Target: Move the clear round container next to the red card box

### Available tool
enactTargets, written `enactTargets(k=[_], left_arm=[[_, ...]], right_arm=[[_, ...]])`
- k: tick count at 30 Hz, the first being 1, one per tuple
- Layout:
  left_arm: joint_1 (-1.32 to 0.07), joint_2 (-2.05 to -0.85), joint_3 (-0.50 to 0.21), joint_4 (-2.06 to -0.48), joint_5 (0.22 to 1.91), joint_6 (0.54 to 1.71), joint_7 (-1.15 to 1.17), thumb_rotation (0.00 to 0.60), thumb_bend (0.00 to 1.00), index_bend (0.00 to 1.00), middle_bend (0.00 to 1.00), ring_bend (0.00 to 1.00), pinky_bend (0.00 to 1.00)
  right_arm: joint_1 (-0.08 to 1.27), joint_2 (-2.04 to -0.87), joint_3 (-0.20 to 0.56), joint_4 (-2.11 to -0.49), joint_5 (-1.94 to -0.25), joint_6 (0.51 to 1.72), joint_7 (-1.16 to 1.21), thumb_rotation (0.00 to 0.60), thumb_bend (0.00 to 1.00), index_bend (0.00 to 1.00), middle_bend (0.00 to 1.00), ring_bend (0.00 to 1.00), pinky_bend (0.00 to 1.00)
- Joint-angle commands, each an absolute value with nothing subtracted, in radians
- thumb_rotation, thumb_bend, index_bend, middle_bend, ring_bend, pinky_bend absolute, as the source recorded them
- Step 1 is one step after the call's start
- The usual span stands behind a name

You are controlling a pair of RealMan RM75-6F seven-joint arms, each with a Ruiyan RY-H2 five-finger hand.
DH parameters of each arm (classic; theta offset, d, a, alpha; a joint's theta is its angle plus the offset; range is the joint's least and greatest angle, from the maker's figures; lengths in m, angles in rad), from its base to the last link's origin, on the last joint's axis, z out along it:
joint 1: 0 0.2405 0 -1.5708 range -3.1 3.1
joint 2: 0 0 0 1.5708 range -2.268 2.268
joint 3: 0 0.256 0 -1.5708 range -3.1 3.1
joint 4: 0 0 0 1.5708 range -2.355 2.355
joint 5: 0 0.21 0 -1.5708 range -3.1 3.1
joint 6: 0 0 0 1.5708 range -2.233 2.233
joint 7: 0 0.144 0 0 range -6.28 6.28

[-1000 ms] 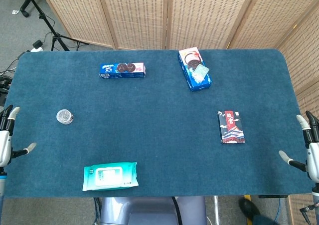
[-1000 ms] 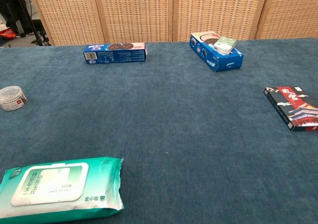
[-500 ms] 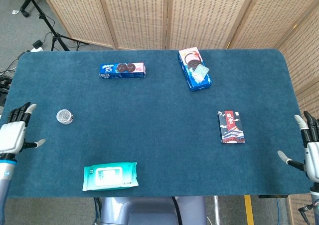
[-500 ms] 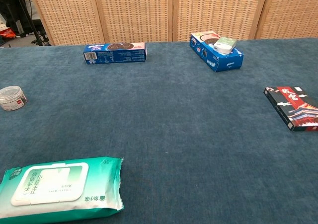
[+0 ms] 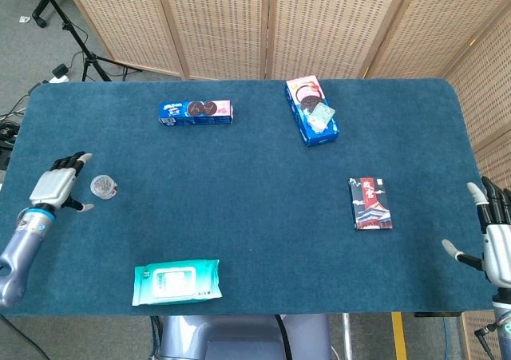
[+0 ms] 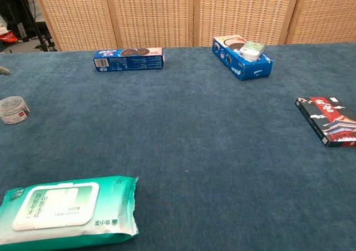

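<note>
The clear round container [image 5: 104,187] [image 6: 13,109] stands on the blue table [image 5: 255,216] near its left side. The red card box [image 5: 370,203] [image 6: 328,120] lies flat far off on the right side. My left hand [image 5: 57,183] hovers just left of the container, fingers spread, holding nothing; a fingertip [image 6: 3,70] of it shows at the chest view's left edge. My right hand [image 5: 493,243] hangs open at the table's right edge, right of the card box, out of the chest view.
A wet-wipes pack [image 5: 176,282] [image 6: 67,211] lies at the front left. A long blue cookie box [image 5: 196,112] [image 6: 129,59] and another blue cookie box [image 5: 311,109] [image 6: 242,57] sit at the back. Wicker screens stand behind the table.
My left hand has moved down and right from the table's left edge to just beside the container. My right hand has drifted slightly lower.
</note>
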State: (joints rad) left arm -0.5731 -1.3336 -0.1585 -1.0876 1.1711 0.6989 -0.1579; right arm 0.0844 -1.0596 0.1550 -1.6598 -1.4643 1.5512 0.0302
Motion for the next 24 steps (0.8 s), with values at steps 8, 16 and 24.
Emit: enactTargets(k=[8,16,24], left_arm=[[-0.619,-1.430,-0.169,-1.004,1.165,0.680,-0.151,0.600,0.07,0.23,0.18,0.18,0.35],[-0.622,-1.478,-0.184,-0.982,1.090,0.719,-0.036,0.600,0.38,0.62,0.49,0.49,0.59],[-0.600,-1.411,-0.203,-1.234,1.143,0.892,0.033,0.600,0.40,0.66,0.52,0.52,0.62]], right_arm=[[0.086,-1.060,0.159,-1.657,-1.452,1.546,0.034,0.600,0.00,0.00,0.00,0.00,0.00],[0.087,-1.055,0.162,-1.655,-1.446,1.541,0.050,0.600,0.00,0.00,0.00,0.00,0.00],[0.086,-1.051,0.162,-1.657,-1.446,1.541,0.060,0.600,0.00,0.00,0.00,0.00,0.00]])
